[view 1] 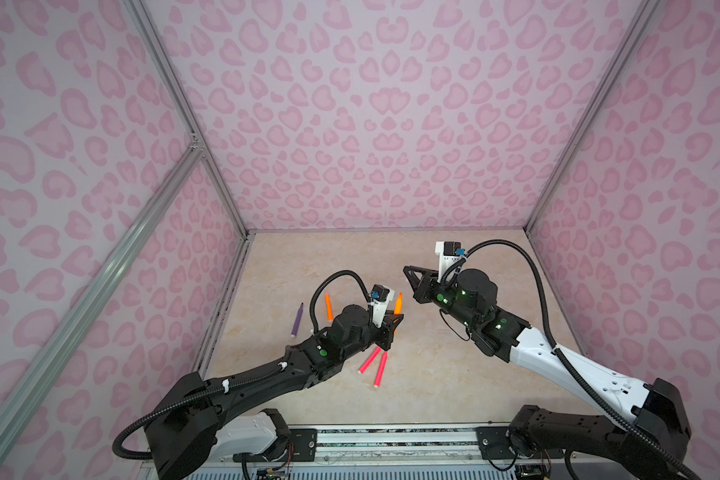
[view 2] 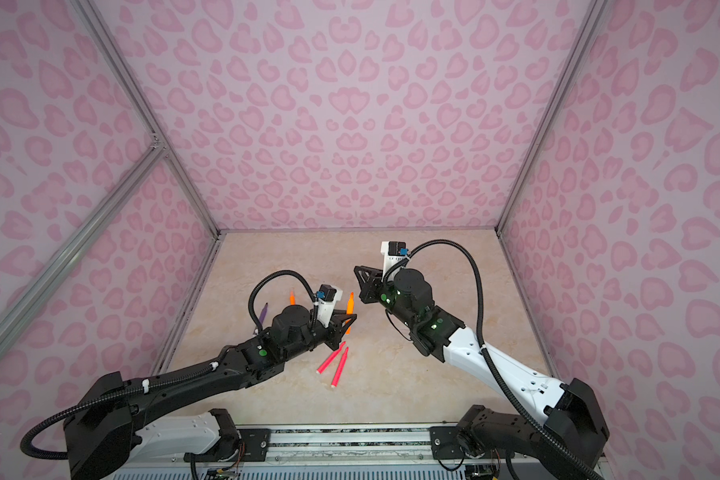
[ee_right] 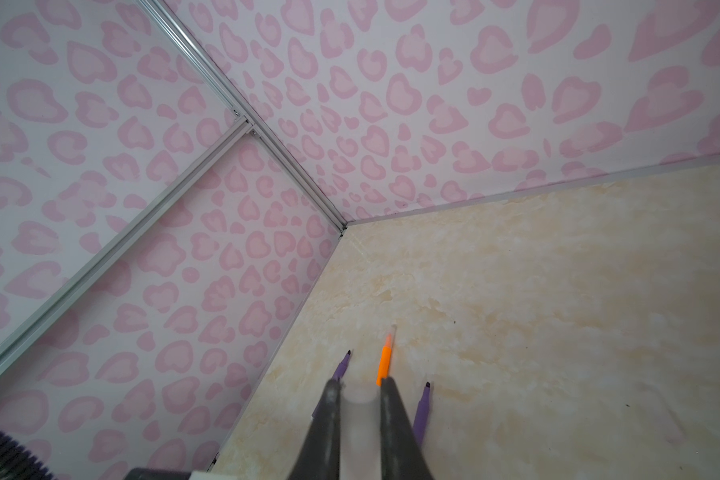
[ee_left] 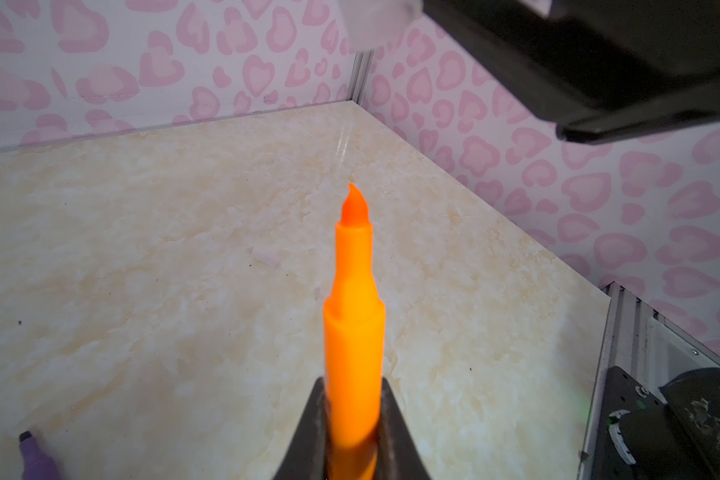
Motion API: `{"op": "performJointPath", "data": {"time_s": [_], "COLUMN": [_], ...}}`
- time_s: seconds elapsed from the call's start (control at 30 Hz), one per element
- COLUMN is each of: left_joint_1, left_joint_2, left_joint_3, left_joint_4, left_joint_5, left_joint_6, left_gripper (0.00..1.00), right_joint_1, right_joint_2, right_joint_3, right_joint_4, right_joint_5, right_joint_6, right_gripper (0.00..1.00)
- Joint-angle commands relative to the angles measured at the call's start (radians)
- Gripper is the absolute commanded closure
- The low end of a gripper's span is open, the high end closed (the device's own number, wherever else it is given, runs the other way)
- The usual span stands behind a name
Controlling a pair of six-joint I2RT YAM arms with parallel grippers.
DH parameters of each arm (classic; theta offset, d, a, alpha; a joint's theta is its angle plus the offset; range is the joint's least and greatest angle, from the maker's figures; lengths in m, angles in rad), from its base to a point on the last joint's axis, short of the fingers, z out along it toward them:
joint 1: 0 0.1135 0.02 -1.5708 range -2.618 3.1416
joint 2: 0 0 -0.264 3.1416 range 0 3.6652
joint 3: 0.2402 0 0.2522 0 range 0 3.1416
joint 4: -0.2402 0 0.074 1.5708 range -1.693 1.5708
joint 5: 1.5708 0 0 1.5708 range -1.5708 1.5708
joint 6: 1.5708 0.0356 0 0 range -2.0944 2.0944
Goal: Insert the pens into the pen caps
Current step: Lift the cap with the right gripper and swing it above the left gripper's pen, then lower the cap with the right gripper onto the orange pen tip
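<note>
My left gripper (view 1: 395,321) (ee_left: 353,384) is shut on an orange pen (view 1: 398,302) (ee_left: 352,316), whose bare tip points up and away from the jaws. My right gripper (view 1: 407,272) (ee_right: 360,384) hangs just above and to the right of that tip, shut on a clear pen cap (ee_right: 360,409). In the left wrist view this cap (ee_left: 375,23) is a pale blur. A second orange pen (view 1: 329,306), a purple pen (view 1: 297,320) and two pink-red pens (view 1: 368,360) (view 1: 381,369) lie on the table. A second purple pen (ee_right: 421,411) shows in the right wrist view.
The beige marble table (view 1: 433,374) is boxed in by pink patterned walls on three sides. A faint pale tube (ee_left: 267,254) lies on the table beyond the held pen. My left arm covers part of the table near the pens.
</note>
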Motion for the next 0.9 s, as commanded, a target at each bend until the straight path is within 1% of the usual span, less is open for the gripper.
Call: {"op": "performJointPath", "data": {"time_s": [0.0, 0.13, 0.4, 0.87], "left_joint_1": [0.001, 0.001, 0.001, 0.001], "left_joint_2": [0.003, -0.004, -0.005, -0.008], "left_joint_3": [0.015, 0.01, 0.015, 0.013], "left_joint_4": [0.046, 0.044, 0.034, 0.037], "left_joint_5": [0.007, -0.01, -0.026, -0.025], "left_joint_6": [0.003, -0.005, -0.012, -0.012], "left_gripper": [0.96, 0.96, 0.96, 0.96], "right_joint_1": [0.007, 0.023, 0.062, 0.087], "right_joint_2": [0.022, 0.038, 0.015, 0.008], "right_joint_3": [0.009, 0.004, -0.049, -0.082], "right_joint_4": [0.03, 0.049, 0.099, 0.104], "right_joint_5": [0.013, 0.007, 0.057, 0.103], "right_joint_6": [0.002, 0.016, 0.025, 0.028], "right_gripper": [1.0, 1.0, 1.0, 1.0]}}
